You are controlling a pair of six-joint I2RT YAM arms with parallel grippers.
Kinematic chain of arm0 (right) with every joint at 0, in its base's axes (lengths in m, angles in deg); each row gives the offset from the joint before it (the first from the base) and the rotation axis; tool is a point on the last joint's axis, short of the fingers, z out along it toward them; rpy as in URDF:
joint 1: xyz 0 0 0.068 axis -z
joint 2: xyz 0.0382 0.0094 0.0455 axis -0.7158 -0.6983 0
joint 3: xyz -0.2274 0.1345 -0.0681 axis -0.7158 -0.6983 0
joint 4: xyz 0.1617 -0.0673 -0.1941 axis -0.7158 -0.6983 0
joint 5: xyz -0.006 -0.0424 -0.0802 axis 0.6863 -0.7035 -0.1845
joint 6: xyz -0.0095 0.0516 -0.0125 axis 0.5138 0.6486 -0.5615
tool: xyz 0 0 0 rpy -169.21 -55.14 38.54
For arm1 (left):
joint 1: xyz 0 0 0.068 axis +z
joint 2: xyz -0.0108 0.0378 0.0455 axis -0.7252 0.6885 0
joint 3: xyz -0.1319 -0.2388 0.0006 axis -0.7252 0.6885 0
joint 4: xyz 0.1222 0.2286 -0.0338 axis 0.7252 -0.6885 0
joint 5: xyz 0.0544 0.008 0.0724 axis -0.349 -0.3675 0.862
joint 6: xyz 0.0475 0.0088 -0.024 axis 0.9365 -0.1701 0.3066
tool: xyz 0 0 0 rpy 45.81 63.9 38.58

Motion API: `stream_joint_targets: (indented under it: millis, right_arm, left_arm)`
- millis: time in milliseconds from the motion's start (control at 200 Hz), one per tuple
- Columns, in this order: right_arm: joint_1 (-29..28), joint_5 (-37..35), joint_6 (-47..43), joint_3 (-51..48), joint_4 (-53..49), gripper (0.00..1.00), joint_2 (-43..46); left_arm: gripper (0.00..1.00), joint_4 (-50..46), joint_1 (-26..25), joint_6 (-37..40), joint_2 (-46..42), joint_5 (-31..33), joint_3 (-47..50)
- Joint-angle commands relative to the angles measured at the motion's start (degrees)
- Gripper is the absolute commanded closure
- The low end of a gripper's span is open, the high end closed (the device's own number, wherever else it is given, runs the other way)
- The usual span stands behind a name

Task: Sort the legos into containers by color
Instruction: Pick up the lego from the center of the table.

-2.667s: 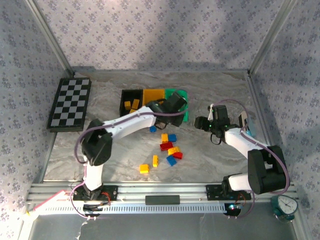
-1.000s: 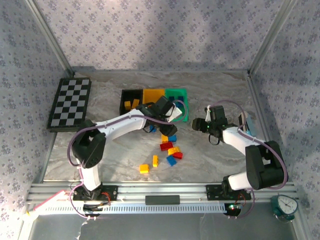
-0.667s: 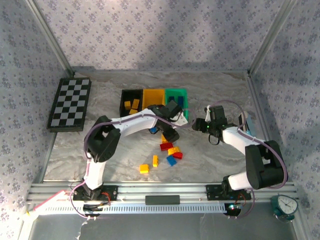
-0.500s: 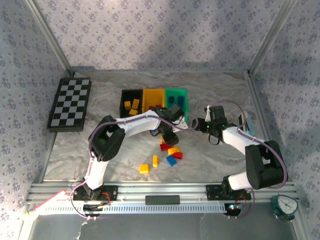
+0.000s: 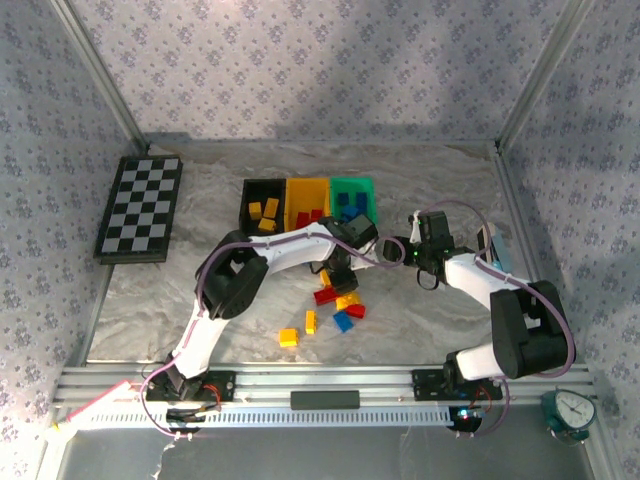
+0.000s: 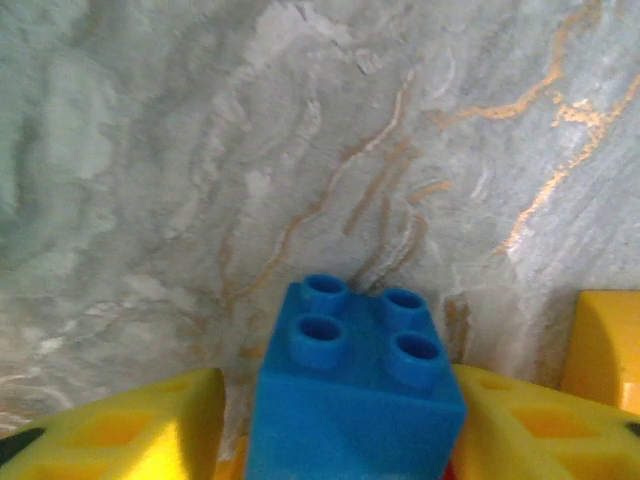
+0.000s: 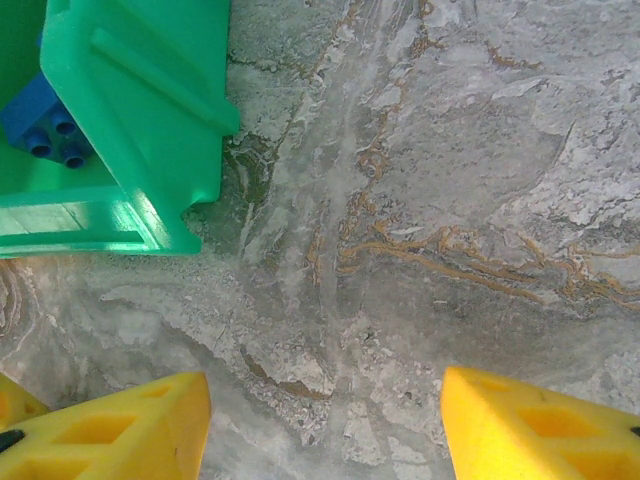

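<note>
Our left gripper straddled a blue lego for lifting; whether it pinched, we could not tell; right gripper hung open, green container beyond its fingers.

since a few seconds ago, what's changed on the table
The left gripper swung from over the green bin down to the loose pile; its fingers now straddle a blue brick, grip unclear. The right gripper edged slightly left, open. The checkerboard and the nearest yellow brick stayed put.
</note>
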Motion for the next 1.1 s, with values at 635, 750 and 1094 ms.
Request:
stream_joint_targets:
  millis: [635, 750, 1094]
  right_arm:
    - [-0.68, 0.42, 0.01, 1.69, -0.17, 0.36, -0.91]
    - [-0.91, -0.17, 0.01, 1.66, 0.10, 0.36, -1.10]
    - [-0.96, -0.07, -0.07, 1.83, 0.16, 0.36, -1.30]
  left_arm:
    - [0.87, 13.65, -0.43, -7.20, -9.31, 9.24, 1.80]
    - [0.88, 16.09, -0.43, -10.48, -9.45, 14.54, -0.56]
    - [0.91, 10.61, 0.66, -16.76, 2.91, 30.04, -20.88]
